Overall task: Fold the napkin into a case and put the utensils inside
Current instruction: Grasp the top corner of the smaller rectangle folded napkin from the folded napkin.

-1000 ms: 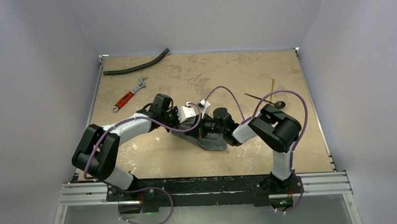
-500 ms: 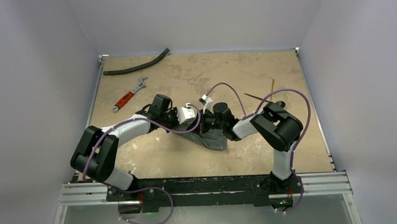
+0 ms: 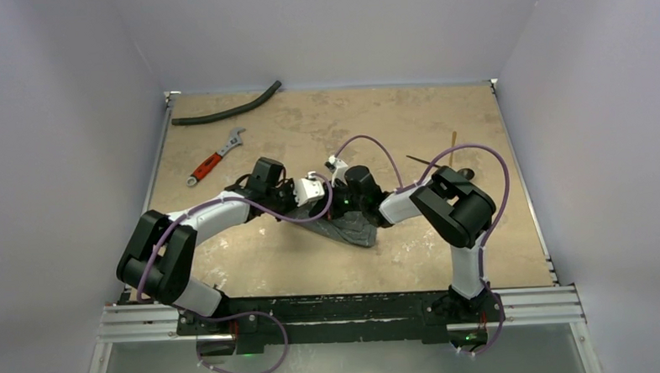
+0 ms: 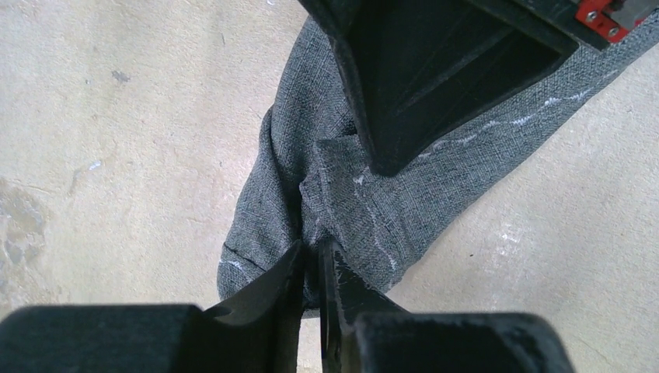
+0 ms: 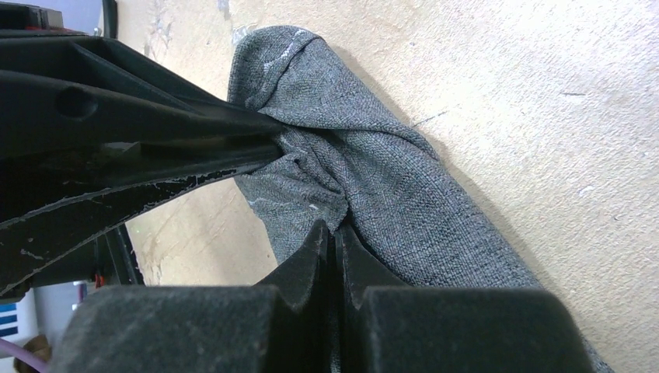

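The grey napkin lies bunched in the middle of the table. Both grippers pinch it at its upper left end, close together. My left gripper is shut on a fold of the napkin, with cloth between its fingertips. My right gripper is shut on a neighbouring fold of the napkin, and its tips bite the cloth. The gold utensil and the thin black spoon lie at the right, behind the right arm; the spoon bowl is mostly hidden.
A red-handled wrench lies at the back left. A long black hose lies along the far left edge. The right arm's elbow stands between the napkin and the utensils. Walls close in the table on three sides.
The right gripper has moved a little away from the bases, still pinching the napkin. The cloth has stayed almost where it was.
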